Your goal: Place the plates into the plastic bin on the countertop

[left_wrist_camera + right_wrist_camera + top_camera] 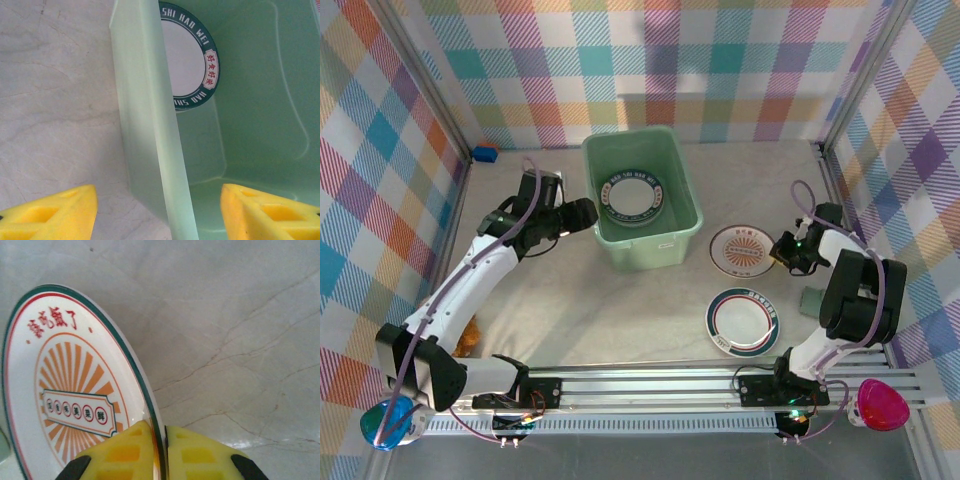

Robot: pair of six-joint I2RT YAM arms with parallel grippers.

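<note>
The mint-green plastic bin (650, 243) stands at the back middle of the countertop (560, 300), with a green-rimmed plate (633, 197) lying inside it. My left gripper (582, 213) is open, its yellow fingers (50, 215) straddling the bin's left wall (150, 125); the plate in the bin (187, 65) shows beyond the wall. To the right of the bin lies an orange-sunburst plate (740, 250). My right gripper (782, 250) is shut on that plate's (75, 390) right rim, one pad above and one below, gripper (162, 455). Another plate (743, 322), ringed in green and red, lies nearer the rail.
A small flat grey-green piece (813, 300) lies by the right arm. A blue block (485, 153) sits in the back left corner. Something orange (470, 340) lies beside the left arm. A pink bowl (880, 403) and a blue bowl (382, 422) sit by the metal rail (650, 385).
</note>
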